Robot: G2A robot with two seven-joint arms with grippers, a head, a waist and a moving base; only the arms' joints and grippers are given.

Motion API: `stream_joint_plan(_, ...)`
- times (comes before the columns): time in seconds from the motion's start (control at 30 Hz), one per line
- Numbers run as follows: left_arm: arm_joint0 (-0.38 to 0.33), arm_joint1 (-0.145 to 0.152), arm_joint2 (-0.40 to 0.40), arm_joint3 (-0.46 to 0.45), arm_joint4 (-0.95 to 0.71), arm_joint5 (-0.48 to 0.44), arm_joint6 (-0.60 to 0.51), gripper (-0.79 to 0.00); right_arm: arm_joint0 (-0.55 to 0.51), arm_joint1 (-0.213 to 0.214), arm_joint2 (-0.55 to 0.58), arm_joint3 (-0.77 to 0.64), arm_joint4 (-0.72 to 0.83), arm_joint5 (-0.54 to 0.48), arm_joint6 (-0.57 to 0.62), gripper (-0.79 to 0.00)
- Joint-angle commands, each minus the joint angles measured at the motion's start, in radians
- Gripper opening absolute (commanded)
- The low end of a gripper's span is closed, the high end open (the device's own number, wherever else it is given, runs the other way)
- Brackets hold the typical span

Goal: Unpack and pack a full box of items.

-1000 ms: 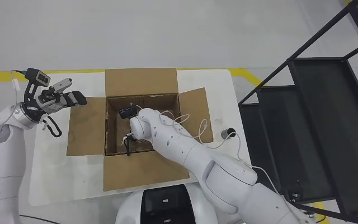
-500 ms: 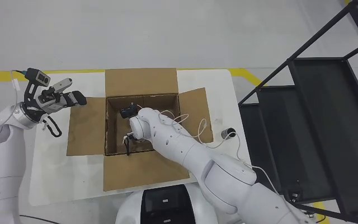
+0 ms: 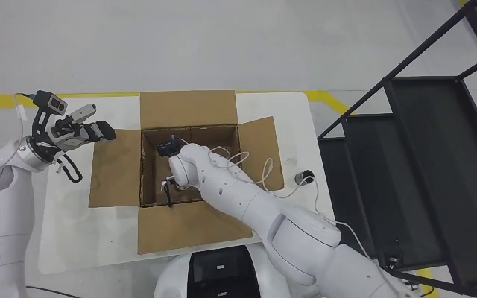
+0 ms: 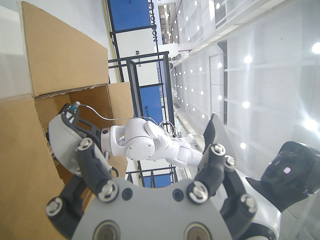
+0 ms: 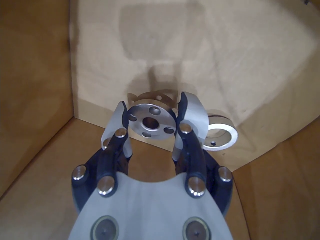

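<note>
Right wrist view: my right end effector [image 5: 152, 111] is down inside the cardboard box [image 5: 37, 76], close to a corner where two walls meet the floor. Its two fingers [image 5: 192, 116] bear on opposite sides of the rim of a metal flange [image 5: 137, 126], a round disc with a centre bore and smaller holes around it. The disc faces the camera and I record it as grasped. Just beside it, a metal ring [image 5: 220, 132] sits against the foot of the same wall, clear of my fingers.

Top view: the box [image 3: 186, 112] stands at centre left of the frame on the white table [image 3: 74, 231], with all four flaps folded outward. My right arm [image 3: 223, 186] enters it from the lower right of the frame, wrist below the rim.

My left end effector [image 3: 95, 123] is at the upper left of the frame, beside the box's left flap and apart from it. It is released, with the fingers spread wide and nothing between them; the left wrist view confirms the gap [image 4: 140, 138].

A small cylindrical part [image 3: 303, 177] lies on the table to the right of the right-hand flap, near it. Whether it touches the cardboard, I cannot tell.
</note>
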Motion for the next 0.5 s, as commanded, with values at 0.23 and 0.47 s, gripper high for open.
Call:
stream_joint_plan(0.23,0.000,0.000,0.000,0.000,0.000,0.000,0.000,0.000,-0.012,0.019,0.035,-0.045,-0.030,0.032,-0.008,-0.785)
stream_joint_plan(0.47,0.000,0.000,0.000,0.000,0.000,0.000,0.000,0.000,-0.020,0.018,0.041,-0.028,-0.041,0.042,-0.012,-0.631)
